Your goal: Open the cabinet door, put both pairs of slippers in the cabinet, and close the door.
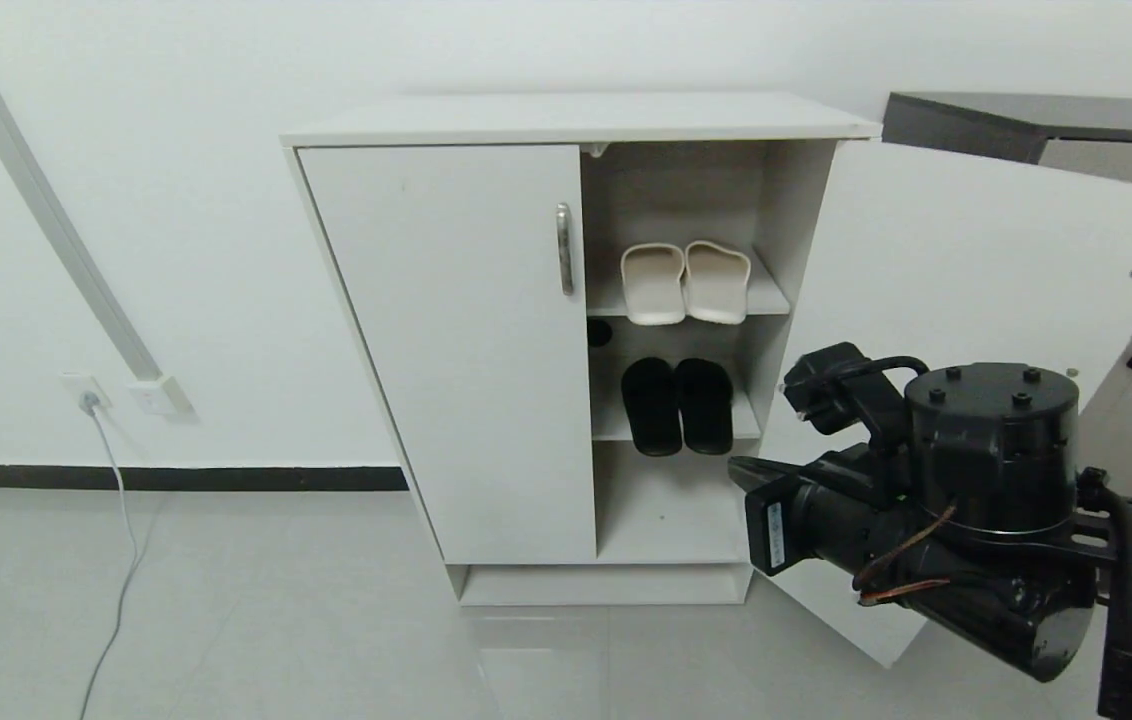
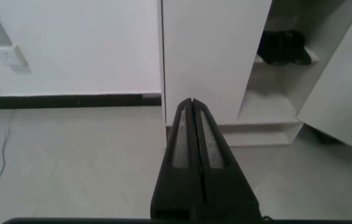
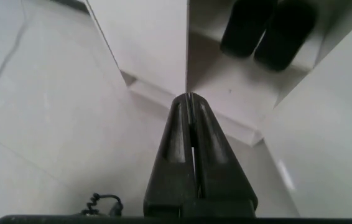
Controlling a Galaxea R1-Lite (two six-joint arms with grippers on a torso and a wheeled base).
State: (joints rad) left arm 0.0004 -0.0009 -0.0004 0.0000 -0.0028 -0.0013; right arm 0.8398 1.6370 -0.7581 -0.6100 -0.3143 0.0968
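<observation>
Evidently, stowing was complete and only the closing step was outstanding. The cabinet [image 1: 576, 118] stood with its right door [image 1: 966, 300] swung wide and its left door [image 1: 446, 350] shut. Inside the cabinet, the white slippers [image 1: 686, 283] lay paired on the upper shelf and the black slippers [image 1: 677, 405] on the shelf beneath. The left gripper [image 2: 191, 115] and right gripper [image 3: 191, 109] were both closed on nothing, before the cabinet. In my judgement, the next move called for getting behind the open door and pushing it shut.

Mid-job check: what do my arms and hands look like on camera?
The left hand and right hand are matte black with two long flat tapering fingers. The right arm is black with a bolted round joint housing, a white label and thin copper-coloured wires.
</observation>
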